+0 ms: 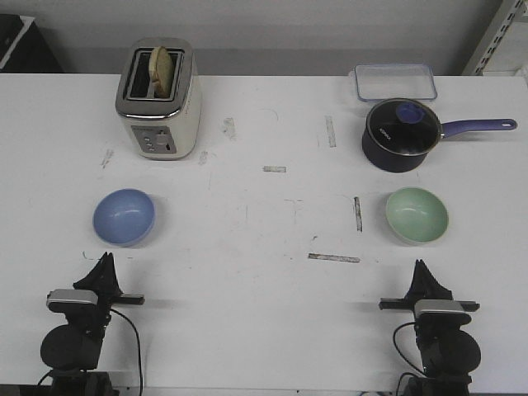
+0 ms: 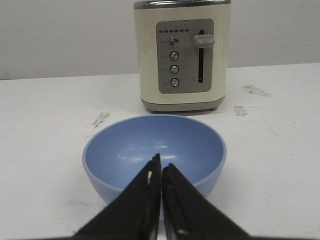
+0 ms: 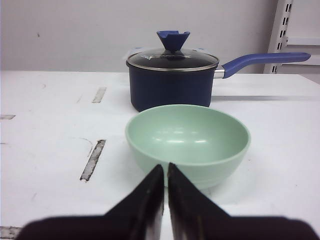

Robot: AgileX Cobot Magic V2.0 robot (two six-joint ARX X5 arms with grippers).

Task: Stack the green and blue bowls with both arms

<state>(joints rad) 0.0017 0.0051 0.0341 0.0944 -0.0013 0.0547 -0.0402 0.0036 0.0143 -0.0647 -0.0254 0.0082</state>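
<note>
The blue bowl [image 1: 124, 217] stands upright on the left of the white table and fills the middle of the left wrist view [image 2: 155, 150]. The green bowl [image 1: 417, 215] stands upright on the right and shows in the right wrist view [image 3: 187, 137]. My left gripper [image 1: 105, 262] is shut and empty, low at the front edge just short of the blue bowl; its jaws [image 2: 161, 165] are pressed together. My right gripper [image 1: 421, 269] is shut and empty, just short of the green bowl; its jaws [image 3: 165, 167] also meet.
A cream toaster [image 1: 158, 99] holding a slice of bread stands behind the blue bowl. A dark navy lidded saucepan [image 1: 402, 134] with a handle pointing right stands behind the green bowl. A clear lidded box [image 1: 395, 82] lies at the back right. Tape marks [image 1: 333, 257] dot the table.
</note>
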